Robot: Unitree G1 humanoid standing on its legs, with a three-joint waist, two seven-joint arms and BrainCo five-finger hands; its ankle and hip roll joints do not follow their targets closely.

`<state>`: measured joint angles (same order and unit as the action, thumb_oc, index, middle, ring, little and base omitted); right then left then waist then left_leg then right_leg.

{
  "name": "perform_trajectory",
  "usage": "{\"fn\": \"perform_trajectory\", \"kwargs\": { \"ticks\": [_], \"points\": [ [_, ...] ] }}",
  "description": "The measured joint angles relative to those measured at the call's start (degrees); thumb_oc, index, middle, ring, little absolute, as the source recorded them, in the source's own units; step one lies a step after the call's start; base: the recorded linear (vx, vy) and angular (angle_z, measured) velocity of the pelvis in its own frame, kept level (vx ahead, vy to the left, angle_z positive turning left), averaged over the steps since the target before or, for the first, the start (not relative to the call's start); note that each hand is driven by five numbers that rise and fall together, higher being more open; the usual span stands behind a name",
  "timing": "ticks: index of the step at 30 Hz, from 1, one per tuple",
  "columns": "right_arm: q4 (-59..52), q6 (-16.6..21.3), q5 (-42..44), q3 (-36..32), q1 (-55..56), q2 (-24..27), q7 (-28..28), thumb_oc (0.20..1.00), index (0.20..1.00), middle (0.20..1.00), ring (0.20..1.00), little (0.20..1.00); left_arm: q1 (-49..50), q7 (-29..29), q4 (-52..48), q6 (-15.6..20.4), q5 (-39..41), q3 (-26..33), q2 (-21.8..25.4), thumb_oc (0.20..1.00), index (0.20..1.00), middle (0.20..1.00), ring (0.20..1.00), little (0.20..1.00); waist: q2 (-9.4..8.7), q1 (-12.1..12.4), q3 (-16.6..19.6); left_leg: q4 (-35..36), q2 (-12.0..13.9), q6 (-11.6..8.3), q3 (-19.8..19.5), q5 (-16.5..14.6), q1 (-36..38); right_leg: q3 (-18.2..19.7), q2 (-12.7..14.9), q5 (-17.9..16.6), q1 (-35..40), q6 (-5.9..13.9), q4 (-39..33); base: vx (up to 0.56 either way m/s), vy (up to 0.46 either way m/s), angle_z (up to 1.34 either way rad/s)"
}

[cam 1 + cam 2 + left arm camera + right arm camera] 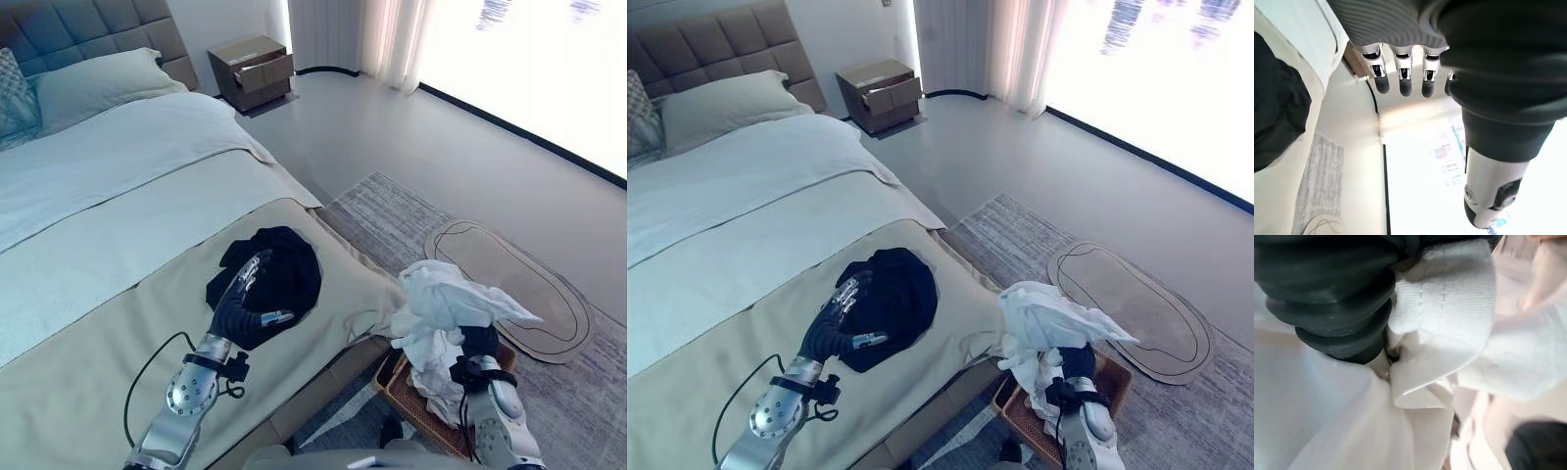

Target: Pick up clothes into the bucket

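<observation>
A black garment lies crumpled on the beige bedspread near the bed's foot edge. My left hand rests over its near side with straight fingers, open and holding nothing. Beside the bed, my right hand is raised over a brown wicker basket on the floor. A bundle of white clothes is heaped over that hand and hangs down into the basket. In the right wrist view the white cloth bunches against the hand's dark cover.
The bed takes up the left side, with pillows at the headboard. A brown nightstand with a drawer ajar stands at the far wall. An oval mat lies on a striped grey rug right of the basket.
</observation>
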<state>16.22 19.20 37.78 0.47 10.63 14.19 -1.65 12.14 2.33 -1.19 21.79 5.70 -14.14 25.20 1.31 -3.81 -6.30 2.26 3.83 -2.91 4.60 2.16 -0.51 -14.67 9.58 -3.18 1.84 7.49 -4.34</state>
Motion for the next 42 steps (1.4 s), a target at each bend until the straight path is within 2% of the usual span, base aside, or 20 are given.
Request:
{"fn": "perform_trajectory", "kwargs": {
  "ticks": [5,7,10,12,15,19,20,21,26,31,36,39,42],
  "points": [
    [0.6,1.6,-1.7,-6.7,0.0,0.6,3.9,0.2,0.2,0.2,0.2,0.2,3.2,-0.7,6.6,0.1,2.6,4.2,-1.4,1.0,1.0,1.0,1.0,1.0,0.09,-0.2,-0.6,-0.9,0.2,0.01,0.5,0.0,-2.3,0.9,0.0,0.7,-3.4,0.35,1.9,-0.12,0.009,-0.07],
    [1.8,2.8,-2.0,-8.6,-1.2,1.0,5.1,0.2,0.2,0.2,0.2,0.2,3.3,-0.3,6.3,0.2,4.2,5.9,-1.5,1.0,1.0,1.0,1.0,1.0,-0.09,-0.3,-2.6,-3.0,0.2,0.04,0.9,0.0,-4.7,1.8,0.5,1.0,-6.6,0.28,5.1,-0.19,0.007,-0.1],
    [8.2,3.8,-2.7,-10.1,-7.8,2.5,8.5,0.2,0.2,0.2,0.2,0.2,1.1,1.0,5.8,1.5,6.5,8.3,-1.0,1.0,1.0,1.0,1.0,1.0,-0.53,-0.8,-7.5,-7.5,0.0,0.26,0.7,-0.3,-11.2,2.4,1.7,3.2,-14.2,0.02,12.8,-0.22,-0.022,0.02],
    [11.1,4.6,-3.3,-10.1,-12.3,2.5,11.1,0.2,0.2,0.2,0.2,0.2,-1.3,2.9,4.7,2.6,6.7,8.4,0.3,1.0,1.0,1.0,1.0,1.0,-0.92,-1.4,-10.8,-11.1,-0.2,0.68,0.5,-1.1,-15.8,2.8,2.8,5.0,-19.7,0.05,18.4,-0.16,-0.036,0.08],
    [15.2,5.0,-3.5,-10.0,-16.7,3.0,14.1,0.2,0.2,0.2,0.2,0.2,-4.1,3.9,1.9,4.0,7.6,8.2,1.1,1.0,1.0,1.0,1.0,1.0,-0.97,-1.5,-13.7,-15.3,-0.3,0.5,0.0,-2.3,-21.4,3.3,3.7,7.0,-25.9,-0.9,24.1,-0.1,-0.03,0.06],
    [18.5,5.5,-4.2,-9.7,-21.4,3.7,17.1,0.2,0.2,0.2,0.2,0.2,-4.9,4.7,-1.8,5.2,9.2,6.5,2.2,1.0,1.0,1.0,1.0,1.0,-0.26,-1.0,-16.2,-20.1,-0.1,0.26,-0.8,-2.9,-27.0,3.9,4.3,8.9,-31.9,-1.81,30.6,-0.11,-0.012,0.07],
    [19.6,6.1,-3.8,-9.8,-22.2,3.7,17.5,0.2,0.2,0.2,0.2,0.2,-5.0,5.1,-1.9,5.4,9.7,5.9,2.7,1.0,1.0,1.0,1.0,1.0,-0.38,-1.8,-16.6,-21.6,0.0,0.15,-1.1,-3.4,-28.1,4.2,4.6,9.7,-33.1,-2.13,32.0,-0.09,-0.003,0.06],
    [20.4,6.1,-3.2,-9.7,-24.2,4.0,18.2,0.2,0.2,0.2,0.2,0.2,-5.2,5.4,-2.1,5.4,9.7,5.7,2.9,1.0,1.0,1.0,1.0,1.0,-0.02,-1.5,-17.0,-24.0,0.0,0.19,-1.5,-4.3,-30.5,4.7,4.7,10.8,-35.6,-2.35,34.7,-0.06,0.0,0.02],
    [24.6,6.6,-2.6,-9.7,-28.7,6.3,20.3,0.2,0.2,0.2,0.2,0.2,-6.1,7.5,-2.3,5.7,10.3,5.8,3.1,1.0,1.0,1.0,1.0,1.0,0.92,-1.1,-18.8,-29.2,0.3,-0.55,-1.8,-5.3,-36.6,5.5,5.2,12.5,-42.0,-3.31,40.6,-0.05,0.012,0.02],
    [28.4,6.7,-2.1,-9.7,-31.0,9.3,22.2,0.2,0.2,0.2,0.2,0.2,-6.5,8.0,-2.3,6.0,11.5,5.2,3.1,1.0,1.0,1.0,1.0,1.0,2.29,0.0,-19.6,-30.0,0.1,-0.51,-1.8,-5.3,-38.1,6.1,5.4,12.5,-44.0,-3.35,41.7,-0.01,0.037,-0.03],
    [39.7,6.1,-1.9,-9.6,-36.9,12.5,23.3,0.2,0.2,0.2,0.2,0.2,-7.1,7.8,-2.3,6.6,13.3,2.4,5.3,1.0,1.0,1.0,1.0,1.0,3.08,0.3,-20.0,-29.5,-0.3,-0.33,-1.6,-5.2,-38.3,6.3,5.9,12.4,-44.3,-3.29,41.4,0.01,0.041,0.03],
    [46.3,4.5,-1.3,-8.8,-40.3,14.1,23.5,0.2,0.2,0.2,0.2,0.2,-7.7,7.8,-2.5,6.6,13.4,1.5,5.8,1.0,1.0,1.0,1.0,1.0,3.51,1.2,-20.2,-29.4,-0.6,-0.29,-1.4,-5.2,-38.6,6.6,5.9,12.3,-44.6,-3.16,41.0,0.01,0.017,-0.02],
    [48.0,2.6,-1.2,-7.7,-40.9,14.6,23.2,0.2,0.2,0.2,0.2,0.2,-9.4,7.7,-2.8,6.6,13.6,0.8,5.8,1.0,1.0,1.0,1.0,1.0,3.86,1.5,-20.4,-29.5,-0.8,-0.14,-1.5,-5.1,-38.8,6.6,5.9,12.3,-44.7,-3.17,41.1,0.01,-0.006,0.02]
  ]
}}
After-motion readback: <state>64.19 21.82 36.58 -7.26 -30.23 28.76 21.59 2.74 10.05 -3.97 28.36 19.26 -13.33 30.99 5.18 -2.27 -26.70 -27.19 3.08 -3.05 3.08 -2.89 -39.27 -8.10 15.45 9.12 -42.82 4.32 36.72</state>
